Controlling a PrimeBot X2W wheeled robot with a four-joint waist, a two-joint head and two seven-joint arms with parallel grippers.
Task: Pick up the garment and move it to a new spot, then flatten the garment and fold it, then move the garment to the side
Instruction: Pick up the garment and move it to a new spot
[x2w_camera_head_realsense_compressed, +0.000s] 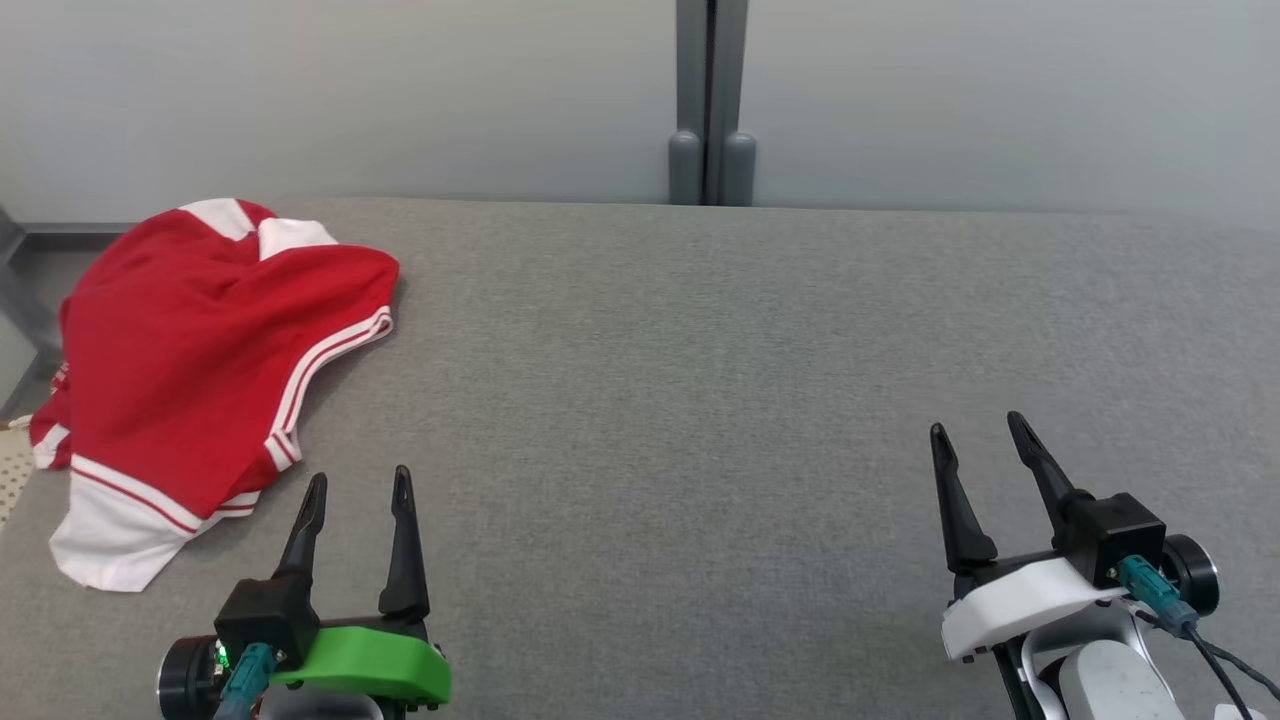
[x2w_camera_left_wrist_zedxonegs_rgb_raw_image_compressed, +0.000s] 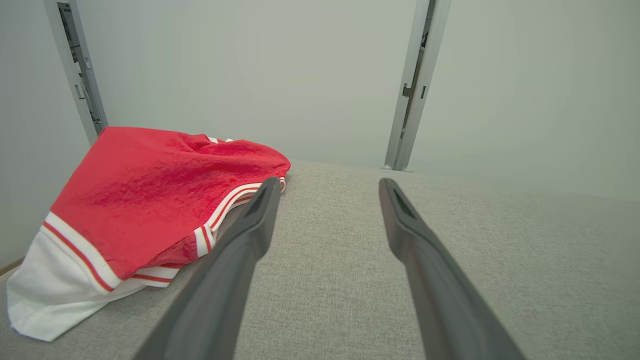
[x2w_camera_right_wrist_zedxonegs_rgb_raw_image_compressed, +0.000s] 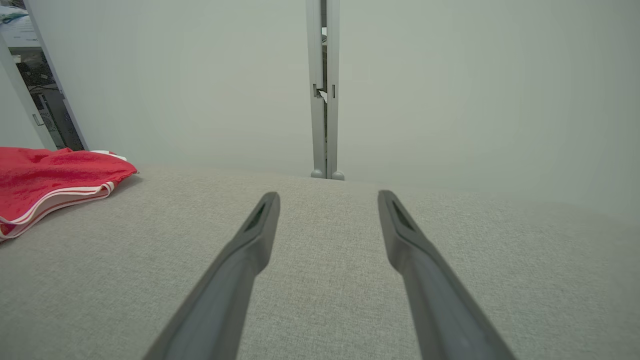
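Observation:
A red garment (x2w_camera_head_realsense_compressed: 190, 370) with white bands and red-white stripes lies crumpled at the far left of the grey fabric table (x2w_camera_head_realsense_compressed: 700, 400), part of it reaching the table's left edge. My left gripper (x2w_camera_head_realsense_compressed: 360, 480) stands open at the lower left, just right of the garment's white hem and apart from it. In the left wrist view the garment (x2w_camera_left_wrist_zedxonegs_rgb_raw_image_compressed: 150, 200) lies left of the open left gripper (x2w_camera_left_wrist_zedxonegs_rgb_raw_image_compressed: 327, 185). My right gripper (x2w_camera_head_realsense_compressed: 980, 425) stands open at the lower right, far from the cloth. The right wrist view has the garment (x2w_camera_right_wrist_zedxonegs_rgb_raw_image_compressed: 50, 180) at its left edge, beyond the open right gripper (x2w_camera_right_wrist_zedxonegs_rgb_raw_image_compressed: 327, 197).
A pale wall with a grey vertical post (x2w_camera_head_realsense_compressed: 710, 100) runs behind the table's far edge. Left of the table a grey frame (x2w_camera_head_realsense_compressed: 20, 290) and a strip of floor show. Bare grey table surface stretches from the garment to the right side.

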